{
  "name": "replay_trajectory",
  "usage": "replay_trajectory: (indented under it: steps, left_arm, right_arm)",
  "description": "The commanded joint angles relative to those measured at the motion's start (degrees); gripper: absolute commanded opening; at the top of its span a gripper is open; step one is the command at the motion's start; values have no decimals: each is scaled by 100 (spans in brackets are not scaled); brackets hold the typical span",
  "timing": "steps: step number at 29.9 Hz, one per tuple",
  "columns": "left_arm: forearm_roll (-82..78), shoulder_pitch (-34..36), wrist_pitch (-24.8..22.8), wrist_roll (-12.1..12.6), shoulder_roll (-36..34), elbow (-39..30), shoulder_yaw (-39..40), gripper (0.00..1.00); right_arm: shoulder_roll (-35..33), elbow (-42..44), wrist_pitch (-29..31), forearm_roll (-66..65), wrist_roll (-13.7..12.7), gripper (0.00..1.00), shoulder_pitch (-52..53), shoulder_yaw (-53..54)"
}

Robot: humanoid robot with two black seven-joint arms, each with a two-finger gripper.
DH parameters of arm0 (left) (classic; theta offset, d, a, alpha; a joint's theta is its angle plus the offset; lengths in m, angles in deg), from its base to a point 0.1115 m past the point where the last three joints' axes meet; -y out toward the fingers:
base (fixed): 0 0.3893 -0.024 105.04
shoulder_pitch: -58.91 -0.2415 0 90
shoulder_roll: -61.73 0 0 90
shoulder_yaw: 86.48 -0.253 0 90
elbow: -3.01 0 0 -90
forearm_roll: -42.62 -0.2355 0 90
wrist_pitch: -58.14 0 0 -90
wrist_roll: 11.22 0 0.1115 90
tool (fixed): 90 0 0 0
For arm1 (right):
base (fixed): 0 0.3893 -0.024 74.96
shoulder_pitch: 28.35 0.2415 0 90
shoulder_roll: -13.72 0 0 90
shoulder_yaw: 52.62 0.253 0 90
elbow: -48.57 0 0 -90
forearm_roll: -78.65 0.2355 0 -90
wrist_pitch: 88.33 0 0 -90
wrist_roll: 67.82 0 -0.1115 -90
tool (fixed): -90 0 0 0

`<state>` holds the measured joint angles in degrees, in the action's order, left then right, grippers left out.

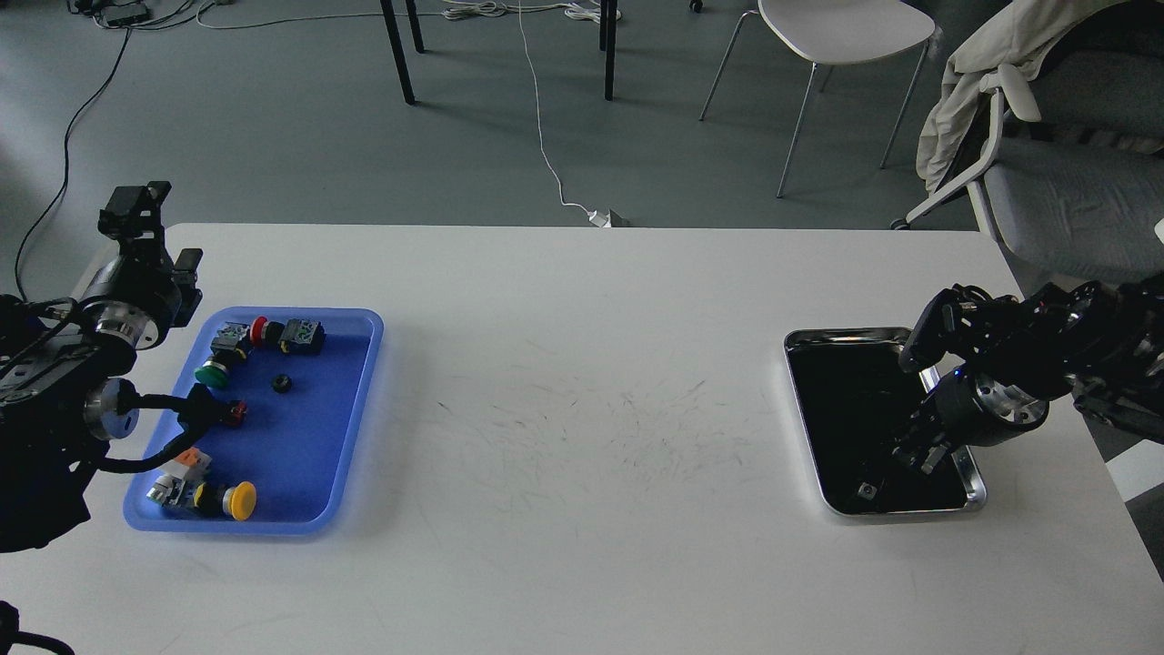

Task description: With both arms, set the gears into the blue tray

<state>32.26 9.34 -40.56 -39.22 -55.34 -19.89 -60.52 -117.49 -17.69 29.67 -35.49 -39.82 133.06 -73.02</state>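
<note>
White table [582, 364]: both arms' fingers too dark to read; one gear [281, 384] in blue tray [364, 364].

One gear [281, 384] lies in the blue tray [359, 400], alongside five push-button switches: two red-capped, one green, one yellow, one orange. One steel tray [850, 338] sits well apart, right of the blue tray. Two arms show.

A white table [582, 382], scuffed with dark marks at its middle; 2 trays rest on it: a blue tray [359, 400] left, a steel tray [841, 337] right, well apart.
</note>
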Motion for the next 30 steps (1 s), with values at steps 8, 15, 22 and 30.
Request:
replay_trajectory:
  steps: [8,15,22,30]
  left_arm:
    - [-18,8,8,0,9,5,-30,98]
    - [-45,17,8,0,-61,5,-30,98]
    - [-53,52,0,0,-342,-13,-38,98]
    - [-53,35,-18,0,-676,-57,-38,98]
  right_arm:
    - [376,95,0,146,0,1,180,1247]
    - [965,420,0,331,0,1,-259,2628]
    - [1834,675,0,349,0,1,-733,3622]
    - [2670,842,0,463,0,1,-1331,4316]
